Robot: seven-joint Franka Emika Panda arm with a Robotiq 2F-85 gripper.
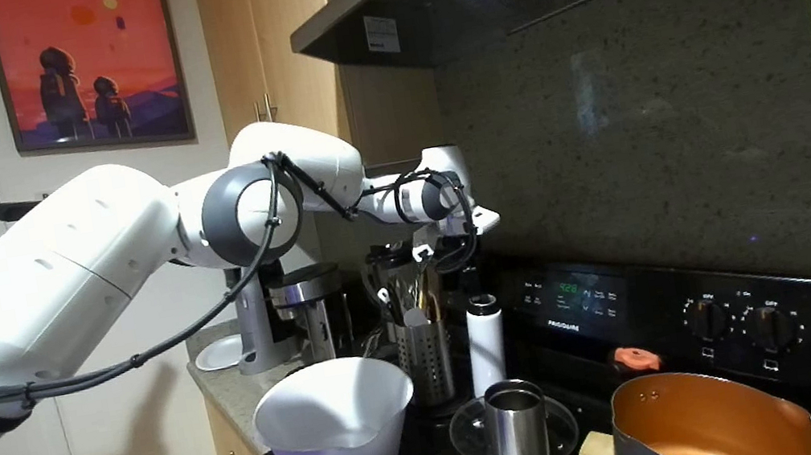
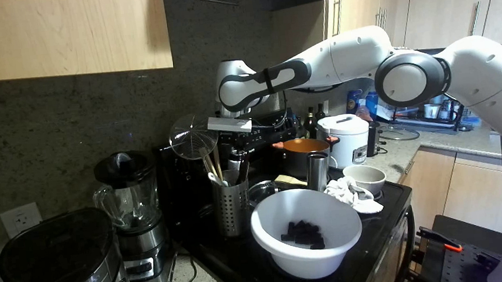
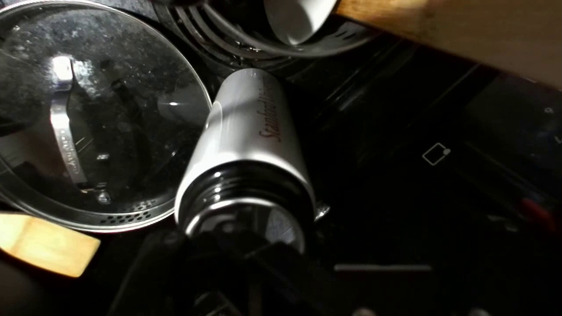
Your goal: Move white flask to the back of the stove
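Observation:
The white flask (image 1: 487,349) stands upright on the stove, between the utensil holder and the stove's raised black back panel (image 1: 653,302). In an exterior view only its top (image 2: 235,159) shows behind the utensils. In the wrist view the flask (image 3: 252,123) has red lettering and a dark cap with a shiny rim. My gripper (image 1: 472,280) points down just above the flask's cap. In the wrist view its dark parts cover the near side of the cap. The fingers blend into the black background, so their opening and any contact with the cap are unclear. The stove's cooktop (image 2: 240,264) is black.
The steel utensil holder (image 1: 427,366) stands close beside the flask. A glass lid (image 3: 109,109) lies by its base. The steel cup (image 1: 521,441), white bowl (image 1: 332,406) and copper-lined pot (image 1: 715,406) stand on the stove. A range hood (image 1: 412,15) hangs above.

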